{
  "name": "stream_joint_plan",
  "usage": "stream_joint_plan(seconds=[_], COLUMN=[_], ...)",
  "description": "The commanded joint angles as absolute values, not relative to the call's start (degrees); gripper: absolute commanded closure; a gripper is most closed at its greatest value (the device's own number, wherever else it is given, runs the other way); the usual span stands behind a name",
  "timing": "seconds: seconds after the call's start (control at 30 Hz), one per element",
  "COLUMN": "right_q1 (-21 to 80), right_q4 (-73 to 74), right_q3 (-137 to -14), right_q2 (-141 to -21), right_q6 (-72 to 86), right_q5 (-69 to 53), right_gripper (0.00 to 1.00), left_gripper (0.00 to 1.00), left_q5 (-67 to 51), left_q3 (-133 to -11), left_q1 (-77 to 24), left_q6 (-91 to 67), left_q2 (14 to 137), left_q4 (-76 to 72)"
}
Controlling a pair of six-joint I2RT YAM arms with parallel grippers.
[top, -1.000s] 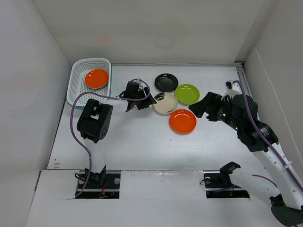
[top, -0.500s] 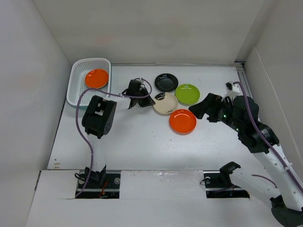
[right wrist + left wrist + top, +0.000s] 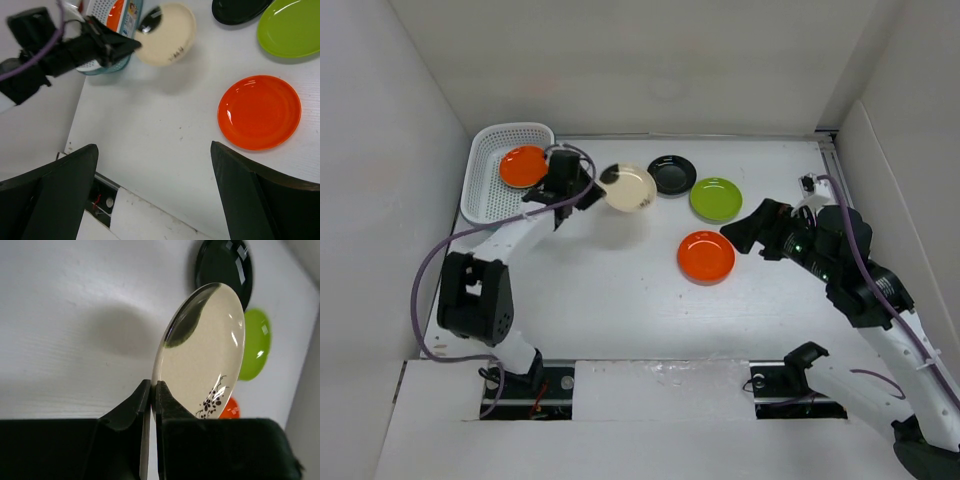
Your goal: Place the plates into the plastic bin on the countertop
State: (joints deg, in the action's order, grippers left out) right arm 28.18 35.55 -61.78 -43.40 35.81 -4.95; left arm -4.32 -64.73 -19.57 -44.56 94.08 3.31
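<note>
My left gripper [image 3: 588,191] is shut on the rim of a cream plate [image 3: 628,187] with black marks and holds it tilted above the countertop [image 3: 610,290], just right of the plastic bin [image 3: 485,190]. An orange plate [image 3: 524,165] lies in the bin. In the left wrist view my gripper [image 3: 153,385] pinches the cream plate [image 3: 205,355] on edge. A black plate [image 3: 672,174], a lime green plate [image 3: 715,199] and an orange plate [image 3: 706,256] lie on the counter. My right gripper [image 3: 740,232] is open and empty beside the orange plate [image 3: 260,112]. I see no other plates.
White wall panels close in the left, back and right sides. The bin sits in the back left corner against the left wall. The arm bases and mounting plates lie along the near edge.
My left gripper has lifted the cream plate off the counter and carried it back and left toward the bin. The right arm has barely moved.
</note>
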Motion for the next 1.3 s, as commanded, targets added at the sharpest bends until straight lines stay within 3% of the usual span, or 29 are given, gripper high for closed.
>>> stream_joint_plan(seconds=[0.0,0.3,0.67,0.73,0.77,0.9,1.03,1.07,1.1,1.27], right_q1=[27.95,27.95,27.95,27.95,27.95,27.95,27.95,27.95,27.95,27.95], right_q4=[33.31,27.69,27.69,27.69,27.69,28.21,28.92,29.44,29.44,29.44], right_q3=[-61.79,-61.70,-62.23,-62.23,-62.23,-62.23,-62.23,-62.23,-62.23,-61.70], right_q2=[-43.24,-46.67,-47.20,-47.20,-47.20,-46.67,-46.14,-45.62,-45.62,-45.09], right_q6=[35.60,33.40,32.26,32.26,32.26,32.26,32.26,32.26,32.78,34.36], right_q5=[-5.88,-10.89,-10.90,-11.43,-11.43,-11.43,-11.43,-11.43,-10.90,-6.43], right_gripper=[0.00,0.00,0.00,0.00,0.00,0.00,0.00,0.00,0.00,0.00], left_gripper=[1.00,1.00,1.00,0.89,0.66,0.38,0.20,0.07,0.01,0.01], left_q5=[1.93,0.62,2.29,2.29,2.29,2.20,0.97,0.01,-0.96,-12.63], left_q3=[-71.16,-82.16,-99.84,-102.38,-103.09,-104.68,-103.89,-102.67,-101.53,-91.69], left_q1=[-13.39,7.10,13.18,13.71,13.71,13.71,12.67,11.70,10.65,-2.51], left_q6=[-47.11,-52.03,-48.43,-47.90,-47.20,-46.67,-44.49,-43.43,-42.03,-38.59], left_q2=[88.68,97.01,114.33,115.66,116.71,116.11,110.76,109.00,107.07,99.23], left_q4=[7.81,11.52,18.46,19.42,20.21,20.30,19.08,18.55,16.11,6.96])
